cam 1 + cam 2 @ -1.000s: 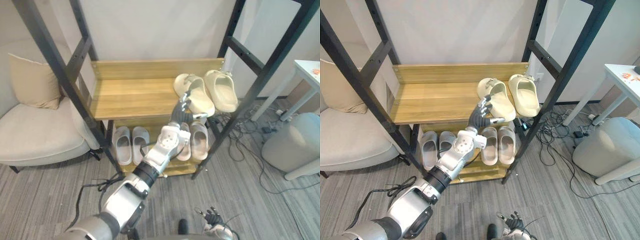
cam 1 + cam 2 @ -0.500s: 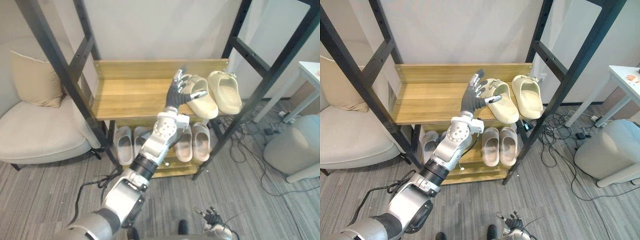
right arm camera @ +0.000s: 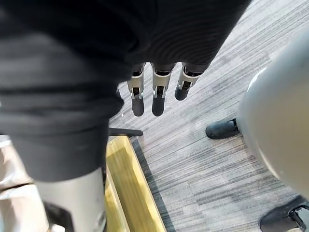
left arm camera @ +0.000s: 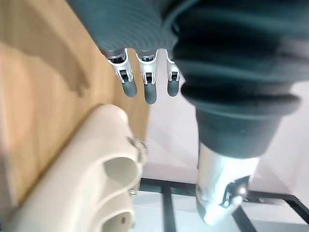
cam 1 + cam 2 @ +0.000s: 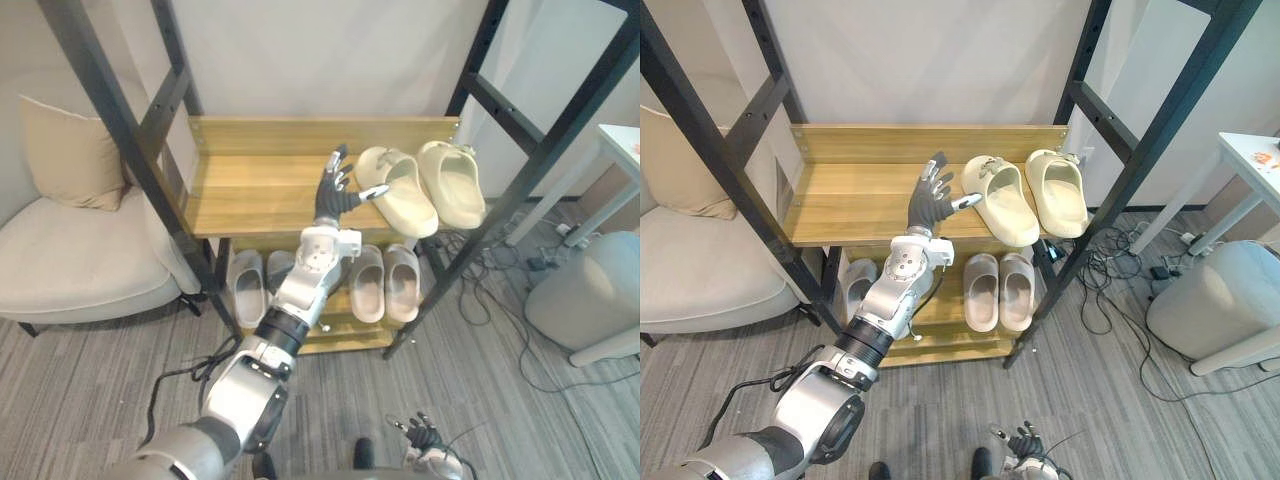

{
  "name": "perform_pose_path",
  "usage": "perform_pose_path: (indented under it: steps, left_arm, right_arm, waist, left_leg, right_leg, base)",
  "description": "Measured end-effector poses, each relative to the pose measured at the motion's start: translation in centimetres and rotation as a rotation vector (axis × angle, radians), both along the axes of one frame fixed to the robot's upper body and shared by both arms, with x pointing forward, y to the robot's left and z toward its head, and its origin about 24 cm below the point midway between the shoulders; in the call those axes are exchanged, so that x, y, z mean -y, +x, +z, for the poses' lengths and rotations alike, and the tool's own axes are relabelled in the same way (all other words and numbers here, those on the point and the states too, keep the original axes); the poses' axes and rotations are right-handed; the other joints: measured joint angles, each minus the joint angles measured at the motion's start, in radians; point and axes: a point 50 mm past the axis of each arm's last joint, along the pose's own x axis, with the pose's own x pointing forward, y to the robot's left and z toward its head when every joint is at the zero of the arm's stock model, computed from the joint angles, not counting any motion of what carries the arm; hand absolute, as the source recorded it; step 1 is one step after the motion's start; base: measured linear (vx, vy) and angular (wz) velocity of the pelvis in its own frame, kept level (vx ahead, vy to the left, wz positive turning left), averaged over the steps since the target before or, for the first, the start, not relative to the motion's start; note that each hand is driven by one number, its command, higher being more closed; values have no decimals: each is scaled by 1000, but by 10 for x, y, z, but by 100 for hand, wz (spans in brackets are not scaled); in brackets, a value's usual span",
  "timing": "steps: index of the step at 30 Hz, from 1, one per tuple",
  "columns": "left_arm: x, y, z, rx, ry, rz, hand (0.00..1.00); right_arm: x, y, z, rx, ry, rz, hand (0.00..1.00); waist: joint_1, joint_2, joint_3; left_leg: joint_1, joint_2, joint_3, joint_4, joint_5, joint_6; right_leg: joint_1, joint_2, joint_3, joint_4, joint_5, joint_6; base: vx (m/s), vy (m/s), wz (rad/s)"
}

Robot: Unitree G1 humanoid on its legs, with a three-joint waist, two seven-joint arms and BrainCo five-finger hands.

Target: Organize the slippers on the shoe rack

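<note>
The right robot hand (image 5: 424, 438) hung low over the floor, fingers loosely straight and empty, well apart from the shoe rack (image 5: 128, 150). On the rack's lower shelf (image 5: 335, 340) a pale grey pair (image 5: 247, 288) stood toward the left end and a beige pair (image 5: 385, 283) toward the right end. Above them the left robot hand (image 5: 335, 192) was raised over the middle of the upper shelf (image 5: 250, 190), fingers straight and spread, holding nothing. Its thumb pointed right at the skewed cream slipper (image 5: 398, 192); whether it touched could not be told. That slipper's long axis slanted from the back edge toward the front right corner, closing on the second cream slipper (image 5: 452, 182) at the right end. The left robot hand was plainly nearer, and a short reach rightward would likely meet the slipper's side.
</note>
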Motion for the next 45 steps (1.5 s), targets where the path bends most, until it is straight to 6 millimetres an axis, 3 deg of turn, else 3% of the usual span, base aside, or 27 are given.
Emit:
perform_pose_path:
  steps: [6,16,23,34,45]
  left_arm:
    - [5,5,9,16,20,-15,0]
    - [7,6,3,-13,40,-18,0]
    - [17,8,24,52,56,-50,0]
    - [24,13,40,83,68,-62,0]
    - [16,18,52,99,9,-7,0]
  right_arm:
    - [0,1,0,3,0,-1,0]
    - [1,4,2,13,-2,-2,0]
    - [2,17,8,61,-9,-7,0]
    - [2,26,11,84,-10,-3,0]
    - [3,35,14,106,-18,-7,0]
  waist:
    - [-6,0,0]
    - [-11,3,4]
    - [-22,-6,30]
    - [-39,-10,36]
    - [-53,-10,54]
  left_leg:
    - [-18,0,5,0,4,3]
    - [-30,0,20,0,-12,3]
    - [-31,0,52,0,-10,3]
    - [-33,-5,74,0,-6,6]
    - [-37,-12,109,0,-13,7]
  right_leg:
    - [-21,1,7,1,1,0]
    - [-52,2,31,18,0,0]
    - [-73,2,44,32,-2,-1]
    - [-90,0,67,33,-1,-1]
    - [-116,0,104,36,4,5]
  base:
    - [0,3,-2]
    - [-24,6,-5]
    - [-43,4,-7]
    - [-2,13,-6]
    - [-9,15,-8]
